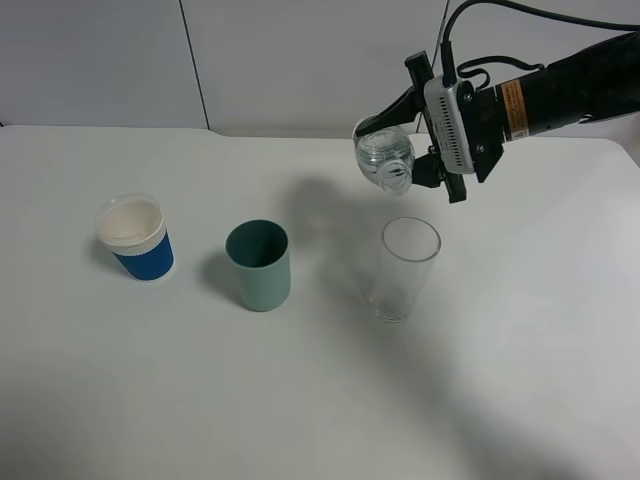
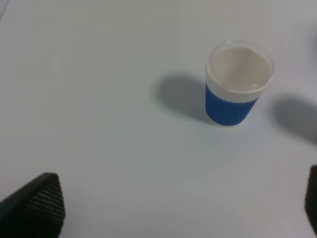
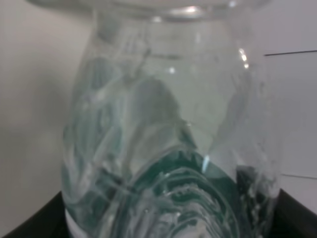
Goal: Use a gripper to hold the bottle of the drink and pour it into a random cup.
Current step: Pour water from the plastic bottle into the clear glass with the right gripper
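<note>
Below both sets of jaws lies the big white table (image 1: pixel 520 380). Next in size is the right gripper (image 1: pixel 398 145). Its jaws are squeezed tight around the bottle of the drink (image 1: pixel 384 157), one finger on each side. Just under those jaws stands the cup (image 1: pixel 408 268), tall and clear. A teal cup (image 1: pixel 258 265) and a blue cup (image 1: pixel 135 238) stand off to one side of those jaws, well apart from them. The blue cup sits out in front of the left gripper (image 2: pixel 173 213), whose jaws are spread wide and hold nothing. Last is the little bottle. It is tipped over, its long way slanting down, with its mouth lowest and aimed at the cup's rim. I think the right arm only needs to tip it a bit more to pour.
</note>
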Controlling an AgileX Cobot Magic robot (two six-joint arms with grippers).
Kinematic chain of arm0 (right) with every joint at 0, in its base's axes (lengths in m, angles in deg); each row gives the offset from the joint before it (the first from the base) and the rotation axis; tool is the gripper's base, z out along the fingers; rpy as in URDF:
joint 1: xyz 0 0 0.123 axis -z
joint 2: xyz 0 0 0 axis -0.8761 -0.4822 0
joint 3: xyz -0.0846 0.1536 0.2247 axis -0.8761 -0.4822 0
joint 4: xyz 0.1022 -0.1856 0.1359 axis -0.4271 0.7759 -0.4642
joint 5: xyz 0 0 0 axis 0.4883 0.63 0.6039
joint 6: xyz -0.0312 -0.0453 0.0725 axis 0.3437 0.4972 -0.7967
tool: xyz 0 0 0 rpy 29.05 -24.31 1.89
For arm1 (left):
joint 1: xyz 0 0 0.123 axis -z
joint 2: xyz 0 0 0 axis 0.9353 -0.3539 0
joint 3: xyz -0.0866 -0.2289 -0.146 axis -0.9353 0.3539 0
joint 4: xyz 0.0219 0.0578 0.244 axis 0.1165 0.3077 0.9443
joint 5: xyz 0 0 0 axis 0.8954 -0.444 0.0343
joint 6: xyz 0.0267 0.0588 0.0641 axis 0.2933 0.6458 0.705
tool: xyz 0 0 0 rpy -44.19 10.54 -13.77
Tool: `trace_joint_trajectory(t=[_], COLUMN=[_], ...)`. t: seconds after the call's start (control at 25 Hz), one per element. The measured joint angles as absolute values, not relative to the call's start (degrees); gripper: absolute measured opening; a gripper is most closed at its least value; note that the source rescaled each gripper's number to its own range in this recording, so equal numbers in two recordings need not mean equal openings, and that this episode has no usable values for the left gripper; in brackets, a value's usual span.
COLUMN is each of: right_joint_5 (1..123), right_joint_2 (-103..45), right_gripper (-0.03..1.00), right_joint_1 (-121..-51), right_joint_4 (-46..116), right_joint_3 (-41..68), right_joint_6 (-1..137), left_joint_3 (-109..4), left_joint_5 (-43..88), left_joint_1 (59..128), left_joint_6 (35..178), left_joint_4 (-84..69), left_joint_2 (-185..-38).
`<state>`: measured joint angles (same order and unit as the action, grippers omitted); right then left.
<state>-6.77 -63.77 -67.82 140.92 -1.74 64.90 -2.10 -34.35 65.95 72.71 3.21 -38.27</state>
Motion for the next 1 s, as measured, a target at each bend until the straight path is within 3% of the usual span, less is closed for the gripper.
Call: trace_joint_trajectory(t=[1.0], right_joint_5=[-6.1], right_joint_2=[-63.2], right_gripper=[0.01], right_joint_1=[-66.6], right_joint_4=[140.9], right_joint_3=[-1.7], right_joint_6=[75.6], left_joint_3=[-2.1], left_joint_5=[-34.3], left_joint_1=[66.0], left_joint_6=[72.7], left_joint_4=[3.2], left_joint_2=[-38.3])
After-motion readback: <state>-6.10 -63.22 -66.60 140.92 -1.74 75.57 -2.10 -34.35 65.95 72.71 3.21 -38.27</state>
